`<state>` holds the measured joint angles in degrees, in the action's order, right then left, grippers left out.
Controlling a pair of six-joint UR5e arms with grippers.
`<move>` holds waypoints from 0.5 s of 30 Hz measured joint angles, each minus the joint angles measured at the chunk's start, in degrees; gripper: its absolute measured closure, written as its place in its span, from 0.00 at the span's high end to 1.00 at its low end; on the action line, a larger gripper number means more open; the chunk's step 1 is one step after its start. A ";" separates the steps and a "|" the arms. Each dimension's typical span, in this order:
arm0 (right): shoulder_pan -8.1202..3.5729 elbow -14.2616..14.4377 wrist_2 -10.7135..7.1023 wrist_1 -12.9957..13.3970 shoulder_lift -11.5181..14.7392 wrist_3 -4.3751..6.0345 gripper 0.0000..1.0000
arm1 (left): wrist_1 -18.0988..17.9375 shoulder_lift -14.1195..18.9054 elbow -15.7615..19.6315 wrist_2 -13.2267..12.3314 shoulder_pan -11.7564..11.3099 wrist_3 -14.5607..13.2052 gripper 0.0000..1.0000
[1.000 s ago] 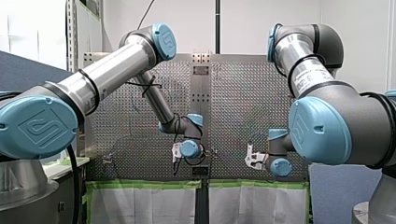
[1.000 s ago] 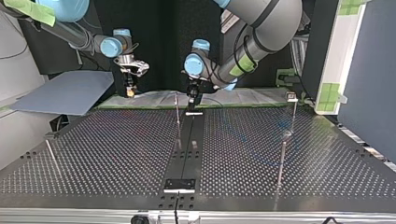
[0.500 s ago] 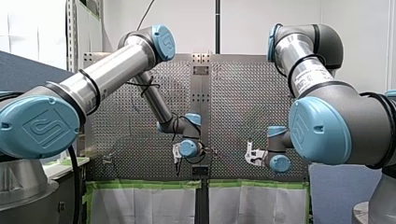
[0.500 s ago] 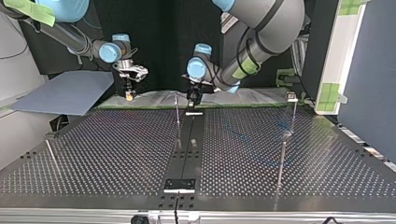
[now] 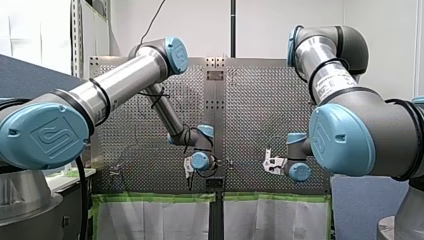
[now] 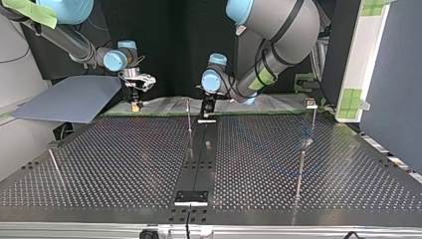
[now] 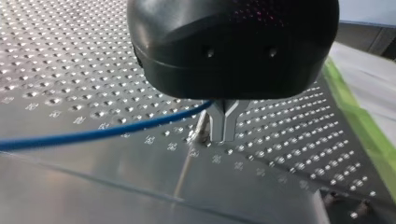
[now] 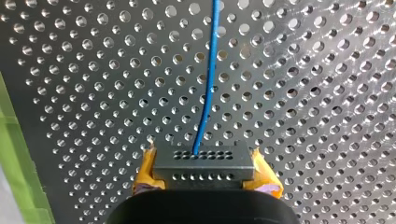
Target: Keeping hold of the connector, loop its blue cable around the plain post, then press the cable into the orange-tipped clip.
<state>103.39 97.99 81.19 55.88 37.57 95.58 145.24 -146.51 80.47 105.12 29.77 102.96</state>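
Note:
In the right wrist view my right gripper [image 8: 203, 173] is shut on a grey connector [image 8: 203, 161], with yellow pads [image 8: 144, 171] on both of its sides. The blue cable [image 8: 208, 84] leaves the connector and runs ahead over the perforated table. In the left wrist view my left gripper [image 7: 223, 126] has its metal fingers pinched on the blue cable [image 7: 116, 131], right beside a thin post [image 7: 200, 130]. In the top view my right gripper [image 6: 135, 99] is at the far left and my left gripper [image 6: 207, 105] is near the middle post [image 6: 189, 122].
Further thin posts stand on the table: one at the top view's near left [image 6: 54, 167], one at the right [image 6: 300, 172], and one at the far right with a small block on top [image 6: 311, 103]. Green tape [image 6: 149, 112] lines the far edge.
My right gripper has drifted a little left and lower in the top view. My left gripper has shifted slightly by the middle post. Both grips are unchanged.

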 joint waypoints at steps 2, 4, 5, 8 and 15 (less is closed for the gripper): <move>-0.18 -0.79 -0.11 -0.37 -0.01 0.05 0.00 | 0.52 -0.04 -0.74 -0.03 -0.26 0.13 0.00; -0.31 -1.67 -0.30 -0.58 -0.02 0.11 0.00 | 0.92 -0.05 -1.36 -0.04 -0.53 0.18 0.00; -0.35 -2.00 -0.42 -0.63 -0.03 0.12 0.00 | 1.12 -0.07 -1.71 -0.05 -0.70 0.20 0.00; -0.48 -2.86 -0.94 -0.71 -0.05 0.14 0.00 | 1.39 -0.08 -2.36 -0.05 -1.10 0.27 0.00; -0.71 -4.15 -2.38 -0.43 -0.11 0.15 0.00 | 1.95 -0.10 -3.42 -0.06 -1.67 0.31 0.00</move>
<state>102.68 93.83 78.82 55.44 37.46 95.73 147.19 -146.62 77.05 105.07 28.10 103.27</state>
